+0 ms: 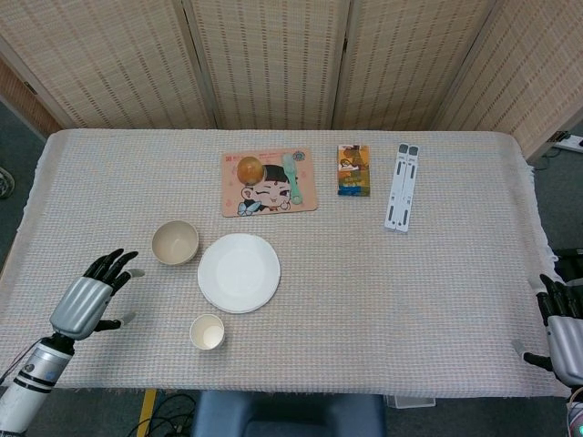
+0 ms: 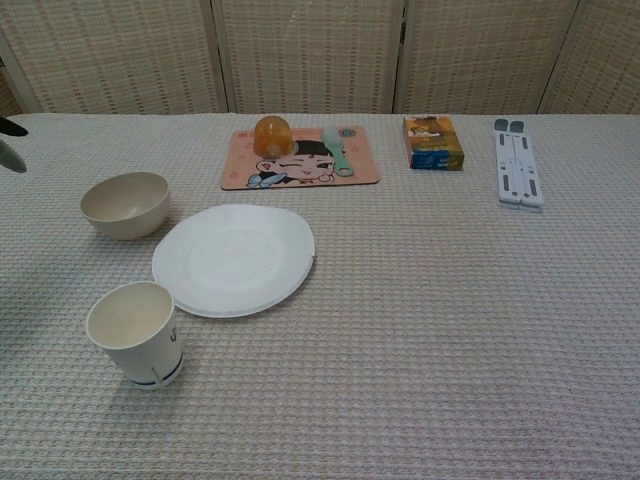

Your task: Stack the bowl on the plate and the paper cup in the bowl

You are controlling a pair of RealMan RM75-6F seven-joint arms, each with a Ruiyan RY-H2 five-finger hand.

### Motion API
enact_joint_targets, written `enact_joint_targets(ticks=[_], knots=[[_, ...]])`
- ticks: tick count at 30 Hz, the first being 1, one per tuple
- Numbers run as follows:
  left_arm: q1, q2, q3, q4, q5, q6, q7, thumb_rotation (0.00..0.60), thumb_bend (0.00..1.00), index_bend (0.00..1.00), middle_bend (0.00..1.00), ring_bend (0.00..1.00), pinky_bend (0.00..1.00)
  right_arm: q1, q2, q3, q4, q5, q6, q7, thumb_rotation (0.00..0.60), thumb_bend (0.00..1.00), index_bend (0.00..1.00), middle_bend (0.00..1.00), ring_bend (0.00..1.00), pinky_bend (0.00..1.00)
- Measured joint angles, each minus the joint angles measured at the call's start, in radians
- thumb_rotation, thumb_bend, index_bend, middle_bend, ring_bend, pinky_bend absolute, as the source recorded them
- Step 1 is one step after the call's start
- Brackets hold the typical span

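The bowl [image 1: 175,242] sat upright just left of the plate [image 1: 239,272], cup [image 1: 207,331] below it. Left hand [image 1: 89,298] hovered empty, fingers spread, left of the bowl. Bowl looked stiff and light; gripping the rim seemed best. Right hand [image 1: 565,330] idled, empty.

A wide table [image 1: 437,273] fills most of the head view, covered with a pale woven cloth [image 1: 82,173] that has a frayed fringe on its left and right edges. Behind the far edge stands a folding screen [image 1: 273,64] of woven reed panels in light wooden frames. Dark grey floor [image 1: 14,137] shows past the table's corners. The light is even and soft.
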Motion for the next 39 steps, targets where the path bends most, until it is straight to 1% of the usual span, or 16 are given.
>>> enact_joint_targets(ticks=[5, 14, 18, 34, 39], knots=[[-0.042, -0.042, -0.004, 0.044, 0.003, -0.034, -0.027, 0.6, 0.26, 0.33, 0.11, 0.0, 0.16, 0.006, 0.008, 0.0, 0.0, 0.008, -0.018, 0.017, 0.6, 0.19, 0.0, 0.0, 0.0, 0.0], [-0.125, -0.108, -0.014, 0.158, -0.018, -0.122, -0.088, 0.6, 0.27, 0.34, 0.11, 0.0, 0.16, 0.02, 0.008, 0.01, 0.009, 0.042, -0.04, 0.019, 0.6, 0.19, 0.0, 0.0, 0.0, 0.0], [-0.153, -0.136, -0.014, 0.219, -0.031, -0.151, -0.134, 0.6, 0.27, 0.35, 0.11, 0.0, 0.16, 0.028, 0.007, 0.016, 0.014, 0.06, -0.054, 0.018, 0.6, 0.2, 0.0, 0.0, 0.0, 0.0], [-0.254, -0.244, -0.011, 0.46, -0.049, -0.216, -0.28, 0.6, 0.27, 0.36, 0.11, 0.0, 0.16, 0.058, 0.007, 0.034, 0.034, 0.131, -0.104, 0.018, 0.6, 0.2, 0.0, 0.0, 0.0, 0.0], [-0.273, -0.286, 0.0, 0.537, -0.053, -0.232, -0.321, 0.6, 0.29, 0.41, 0.11, 0.0, 0.16, 0.061, 0.01, 0.037, 0.037, 0.142, -0.111, 0.023, 0.6, 0.2, 0.0, 0.0, 0.0, 0.0]])
